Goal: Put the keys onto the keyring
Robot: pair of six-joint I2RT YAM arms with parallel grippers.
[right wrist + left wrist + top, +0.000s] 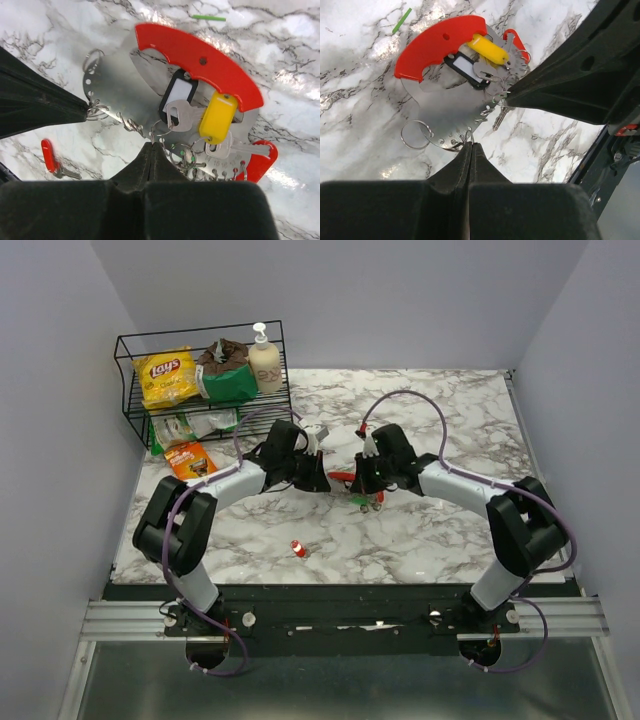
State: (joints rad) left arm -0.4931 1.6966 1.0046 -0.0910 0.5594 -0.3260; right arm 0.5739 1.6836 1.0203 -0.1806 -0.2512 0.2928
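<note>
Two pinch points on keyring (437, 42) rim: left gripper (469, 146) clamped shut on silvery edge, right gripper (152, 146) likewise just beside. Yellow-headed key (218, 120) lies on plate by red arc. Red-headed key (298, 549) loose on marble table (430, 540), nearer arm bases. Grey walls, wire rack (130, 390) back left.

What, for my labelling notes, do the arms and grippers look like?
The left arm and right arm have white links between chunky black joints. A purple cable loops along each. The left gripper and right gripper are matte black, with fingers tapering to thin tips.
</note>
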